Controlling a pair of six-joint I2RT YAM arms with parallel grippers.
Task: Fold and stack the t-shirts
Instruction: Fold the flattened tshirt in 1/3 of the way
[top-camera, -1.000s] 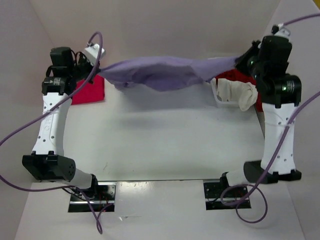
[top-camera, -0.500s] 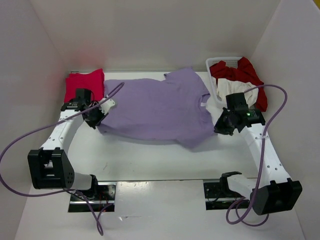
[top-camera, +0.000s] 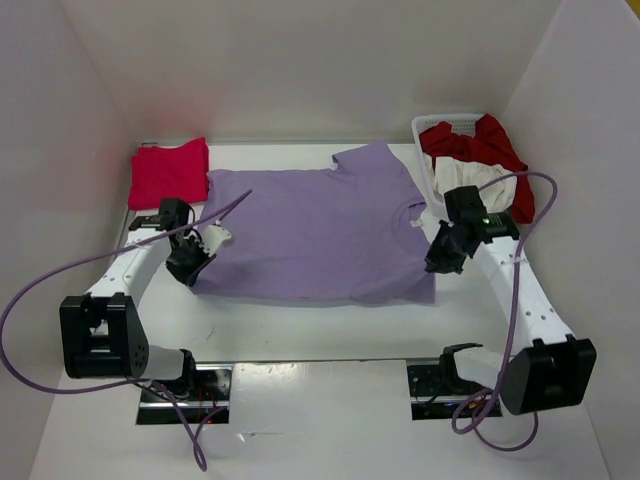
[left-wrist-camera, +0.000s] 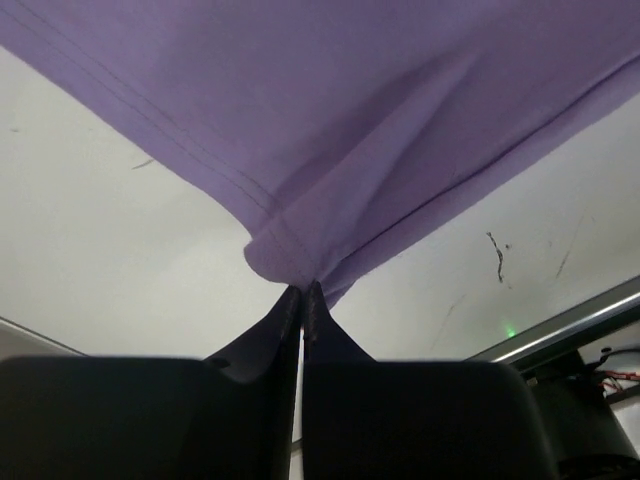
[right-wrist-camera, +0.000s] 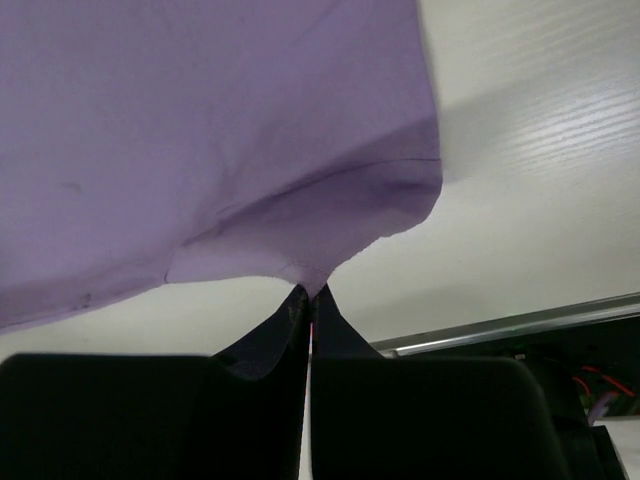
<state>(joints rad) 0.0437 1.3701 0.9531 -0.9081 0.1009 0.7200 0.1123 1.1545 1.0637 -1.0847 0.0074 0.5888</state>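
While the left hand (top-camera: 190, 266) and right hand (top-camera: 438, 262) pinch its corners, the lavender t-shirt (top-camera: 310, 225) lies crosswise, collar right.

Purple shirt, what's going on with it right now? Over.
Left end effector shut on purple shirt, near corner; right end effector likewise. Shirt spread flat on table. Nothing lying on it.
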